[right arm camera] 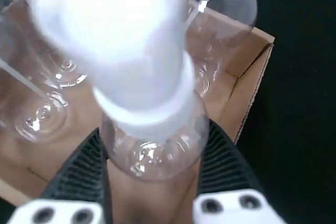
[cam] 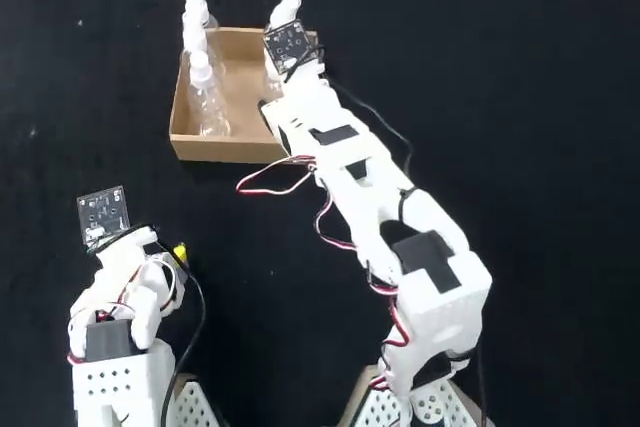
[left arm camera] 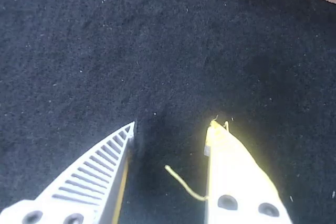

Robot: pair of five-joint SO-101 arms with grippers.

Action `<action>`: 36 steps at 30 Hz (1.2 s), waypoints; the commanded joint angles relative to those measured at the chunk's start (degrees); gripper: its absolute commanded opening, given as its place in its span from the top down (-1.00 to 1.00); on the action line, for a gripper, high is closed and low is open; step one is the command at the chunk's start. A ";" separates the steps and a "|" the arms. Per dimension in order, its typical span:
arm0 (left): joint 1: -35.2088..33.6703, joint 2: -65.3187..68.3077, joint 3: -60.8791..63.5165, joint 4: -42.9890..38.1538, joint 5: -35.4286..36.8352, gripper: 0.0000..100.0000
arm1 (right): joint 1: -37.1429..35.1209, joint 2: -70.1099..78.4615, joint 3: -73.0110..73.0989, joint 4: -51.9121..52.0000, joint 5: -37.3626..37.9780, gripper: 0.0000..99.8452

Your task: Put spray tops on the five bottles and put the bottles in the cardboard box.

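Right pincer point(right arm camera: 154, 129) is clamped on a bottle point(right arm camera: 149, 153), one finger on each side of its body, with the spray top point(right arm camera: 105, 30) on and pointing up at the wrist camera. The bottle hangs over the box point(cam: 222, 150), on the side nearest the right arm and just beside that wall. Can't tell whether its base touches the box floor. The other bottles point(cam: 205, 87) stand in the box, mostly along the opposite side. The exact count is hard to make out.

Looks like the step in hand is setting this bottle down in the box. To do it well, the arm wants to go straight down and keep the bottle upright. A tilt could catch the base on the cardboard wall or tip it into the neighbours. There seems to be free floor under it, so no sideways shove is needed. The pincer should let go only once the base sits flat. Then it should open just enough to clear and lift straight up, so the fingers don't snag the spray top.

Left pincer point(left arm camera: 172, 127) is apart with nothing between its fingers, low over the black desk point(left arm camera: 157, 35), well away from the box.
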 commanded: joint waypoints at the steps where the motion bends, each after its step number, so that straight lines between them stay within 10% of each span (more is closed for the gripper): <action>1: -0.31 -0.35 1.45 0.26 -0.18 0.60 | -0.09 0.31 -3.30 -1.32 -0.26 0.92; 13: -0.31 -0.35 1.45 0.26 -0.18 0.60 | -0.09 0.40 -3.21 -1.32 -0.26 0.92; 36: -0.31 -0.35 1.45 0.26 -0.18 0.60 | -0.79 0.22 -3.30 3.16 -0.26 0.24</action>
